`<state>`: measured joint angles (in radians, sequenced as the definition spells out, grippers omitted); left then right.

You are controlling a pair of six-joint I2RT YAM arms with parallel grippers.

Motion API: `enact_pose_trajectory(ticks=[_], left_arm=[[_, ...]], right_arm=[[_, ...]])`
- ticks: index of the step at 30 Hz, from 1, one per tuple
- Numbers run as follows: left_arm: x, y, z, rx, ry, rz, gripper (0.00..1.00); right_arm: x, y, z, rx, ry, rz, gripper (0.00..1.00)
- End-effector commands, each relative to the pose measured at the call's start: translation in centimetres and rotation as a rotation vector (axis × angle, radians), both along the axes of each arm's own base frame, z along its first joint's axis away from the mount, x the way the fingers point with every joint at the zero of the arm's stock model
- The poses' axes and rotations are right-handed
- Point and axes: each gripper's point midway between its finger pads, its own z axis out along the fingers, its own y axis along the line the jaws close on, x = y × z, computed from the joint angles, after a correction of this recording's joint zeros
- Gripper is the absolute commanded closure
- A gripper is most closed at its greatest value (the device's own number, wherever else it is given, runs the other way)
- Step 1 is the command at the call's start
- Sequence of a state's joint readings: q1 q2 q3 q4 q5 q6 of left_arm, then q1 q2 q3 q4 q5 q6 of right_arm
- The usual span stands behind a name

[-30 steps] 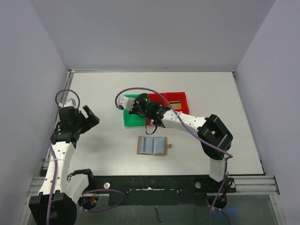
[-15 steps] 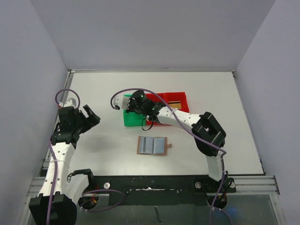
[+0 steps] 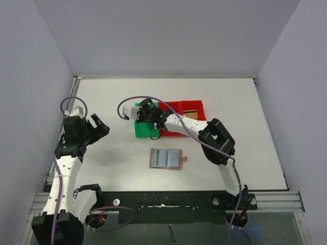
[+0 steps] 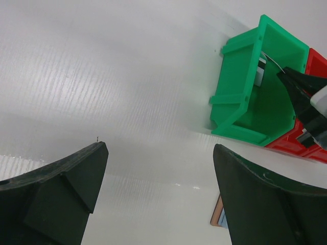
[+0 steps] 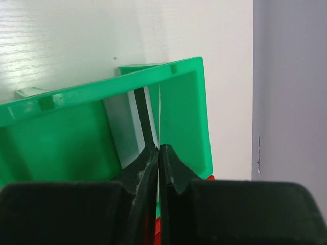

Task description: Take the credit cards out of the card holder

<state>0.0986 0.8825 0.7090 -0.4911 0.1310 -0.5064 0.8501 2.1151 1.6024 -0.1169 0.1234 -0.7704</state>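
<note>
1. Right wrist view: the right gripper [image 5: 159,153] has its black jaws pressed together on a thin white card [image 5: 160,112], seen edge-on as a sliver rising from the fingertips.
2. The card hangs inside the open top of a green plastic bin [image 5: 76,138], toward its far left end. Pinching it by one edge probably lets it drop in upright, and the bin looks like the drop-off place for removed cards.
3. A grey-and-white card with a dark stripe [image 5: 125,132] leans against the bin wall just beside the held one, so at least one card seems to be delivered already.
4. A red plastic bin [image 3: 199,104] touches the green bin's right side.
5. The flat brown bifold card holder [image 3: 166,158] with pale blue-grey inner pockets lies open on the white table [image 3: 230,102]. It is nearer than both bins and well apart from the right gripper, to its near right. Whether cards remain in its pockets is too small to tell.
6. The left gripper [image 3: 100,124] hovers at the table's left side, jaws wide apart and empty, well apart from the card holder. It is likely parked clear of the other arm's path.
</note>
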Motion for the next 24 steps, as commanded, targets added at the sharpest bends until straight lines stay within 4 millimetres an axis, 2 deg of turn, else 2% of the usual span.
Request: enact_pose_trajectory(ticks=[1,10,24], left_arm=[[1.0,-0.2,1.8,0.013,-0.09,-0.036,0.16],[1.0,0.0,1.9,0.021,-0.092,-0.024,0.16],[0.9,0.4,1.9,0.035,-0.089,-0.012,0.16]], right_arm=[[2.0,0.4,2.4,0.001,-0.061,-0.028,1.0],[3.2,0.1,1.1,-0.047,-0.07,-0.019,1.0],[3.5,0.3,-1.4,-0.111,-0.053,0.022,0.92]])
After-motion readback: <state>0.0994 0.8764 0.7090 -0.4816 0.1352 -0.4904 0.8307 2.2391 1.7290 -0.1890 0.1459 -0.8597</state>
